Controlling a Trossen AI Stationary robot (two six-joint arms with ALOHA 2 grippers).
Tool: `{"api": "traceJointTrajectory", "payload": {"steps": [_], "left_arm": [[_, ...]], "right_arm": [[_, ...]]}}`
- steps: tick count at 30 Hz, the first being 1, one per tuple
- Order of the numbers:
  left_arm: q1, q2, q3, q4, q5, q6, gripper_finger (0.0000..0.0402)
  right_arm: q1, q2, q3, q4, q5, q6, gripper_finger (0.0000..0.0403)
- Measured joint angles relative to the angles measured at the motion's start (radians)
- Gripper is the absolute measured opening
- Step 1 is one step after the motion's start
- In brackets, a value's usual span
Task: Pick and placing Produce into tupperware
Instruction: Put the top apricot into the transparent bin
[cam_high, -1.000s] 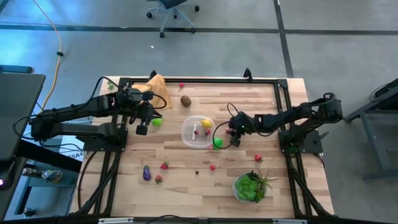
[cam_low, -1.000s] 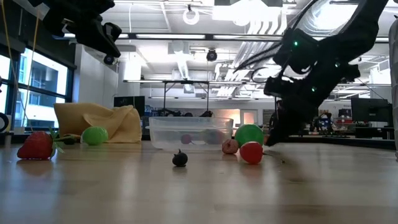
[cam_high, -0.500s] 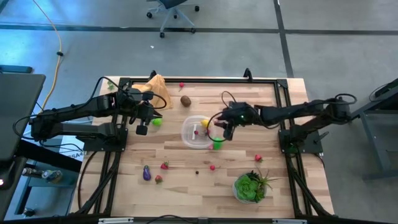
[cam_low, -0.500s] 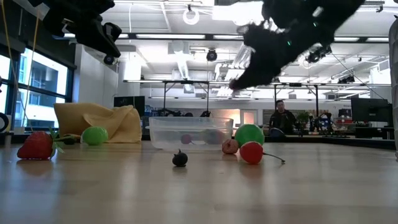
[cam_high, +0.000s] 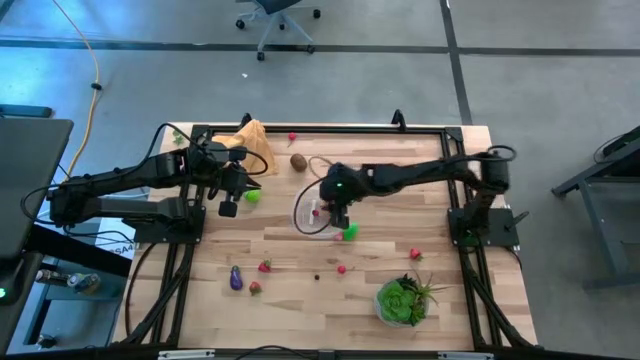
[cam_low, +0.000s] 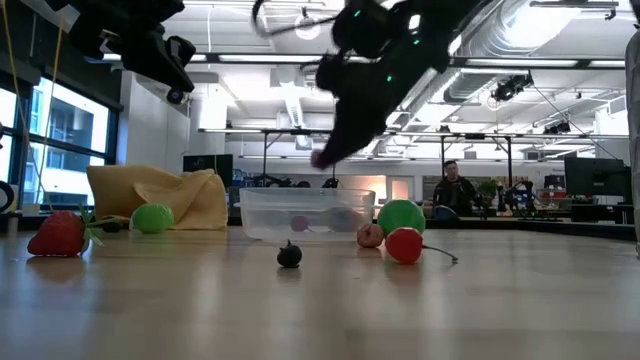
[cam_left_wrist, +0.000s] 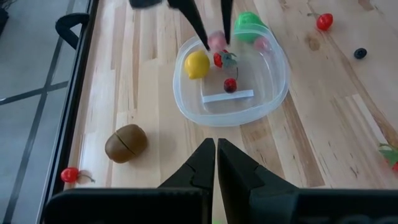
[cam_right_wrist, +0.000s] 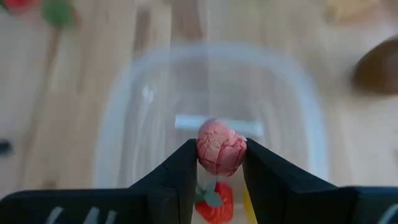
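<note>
A pink, wrinkled toy fruit (cam_right_wrist: 221, 147) sits pinched between the two dark fingers of the right gripper (cam_high: 333, 209), which hangs directly above the clear round tupperware (cam_high: 303, 217) near the middle of the wooden table (cam_high: 300, 290). Below the held piece, inside the container, lie a yellow lemon (cam_left_wrist: 196, 65), a small strawberry (cam_left_wrist: 219, 59) and a dark red berry (cam_left_wrist: 230, 85). Just beside the container's outer wall, on the side toward the right arm's base, rest a green lime (cam_low: 400, 217) and a small pinkish fruit (cam_low: 370, 235), with a red cherry (cam_low: 404, 245) and a dark berry (cam_low: 289, 255) nearby on the boards. A brown kiwi (cam_high: 298, 161) lies beyond the container, toward the table's far edge. The left gripper (cam_left_wrist: 216, 149), fingers pressed together and empty, waits raised over the table's left side, well apart from the container; a second green lime (cam_high: 254, 196) sits just beside it, with the orange-tan cloth (cam_high: 252, 141) behind. A purple eggplant (cam_high: 236, 278) lies toward the near edge, a leafy green plant (cam_high: 404, 298) at the near right corner.
</note>
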Motion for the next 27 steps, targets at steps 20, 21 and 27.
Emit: {"api": "traceJointTrajectory", "payload": {"steps": [20, 21, 27], "left_arm": [[0.0, 0.0, 0.0, 0.0, 0.0, 0.0, 0.001], [0.0, 0.0, 0.0, 0.0, 0.0, 0.0, 0.001], [0.0, 0.0, 0.0, 0.0, 0.0, 0.0, 0.001]], "right_arm": [[-0.001, 0.129, 0.092, -0.121, -0.009, -0.029, 0.011], [-0.001, 0.129, 0.092, -0.12, -0.011, -0.029, 0.0113], [-0.001, 0.129, 0.092, -0.12, -0.011, -0.029, 0.0146]]}}
